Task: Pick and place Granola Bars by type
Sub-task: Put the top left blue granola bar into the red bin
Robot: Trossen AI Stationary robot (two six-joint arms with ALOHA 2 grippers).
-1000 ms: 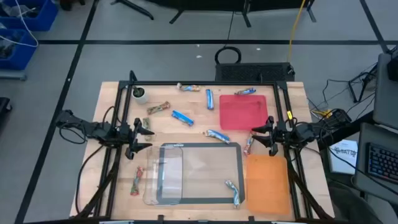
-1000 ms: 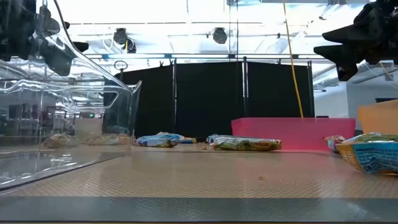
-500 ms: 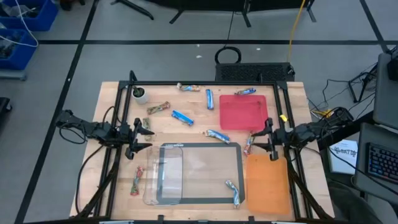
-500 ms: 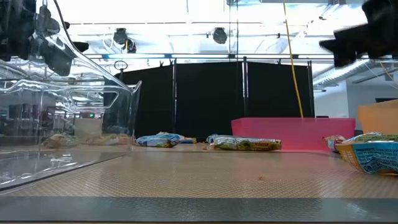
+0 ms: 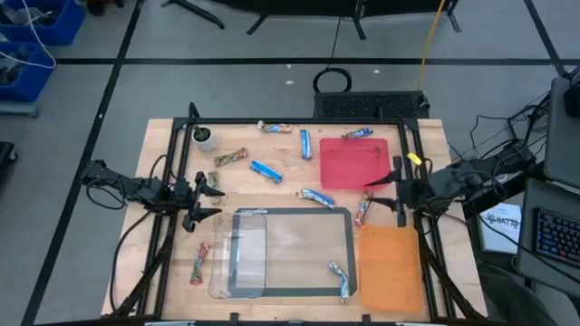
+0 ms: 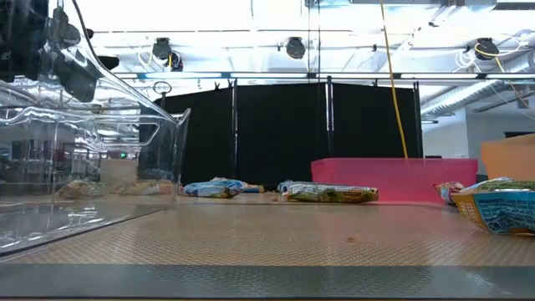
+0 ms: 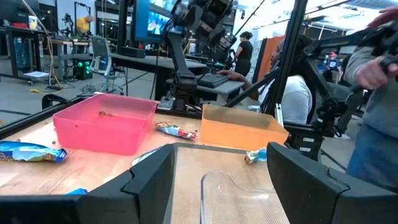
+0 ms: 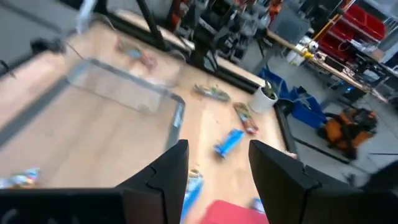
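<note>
A pale wooden desk (image 5: 172, 263) framed by black rails stands on a grey floor crossed by dark tape lines, with granola bars (image 5: 265, 169) scattered over its far half, several blue, some red-orange and some tan-green. A pink tray (image 5: 353, 163) sits at the far right and an orange tray (image 5: 391, 264) nearer on the right, while a clear plastic bin (image 5: 237, 255) rests on a grey-bordered mat (image 5: 299, 240) in the middle. One multicoloured bar lies at the near left beside the bin, one more lies on the mat's near right corner, and another rests between the pink and orange trays. A small white pot with a plant (image 5: 205, 138) occupies the far left corner. The left gripper (image 5: 210, 201) hovers at the desk's left edge, jaws parted and empty; the right gripper (image 5: 384, 192) hangs at the right edge beside the pink tray, jaws likewise apart and holding nothing. Beyond the desk, the low view shows black curtains under bright ceiling lights, and the left wrist view shows people at workstations with monitors.
</note>
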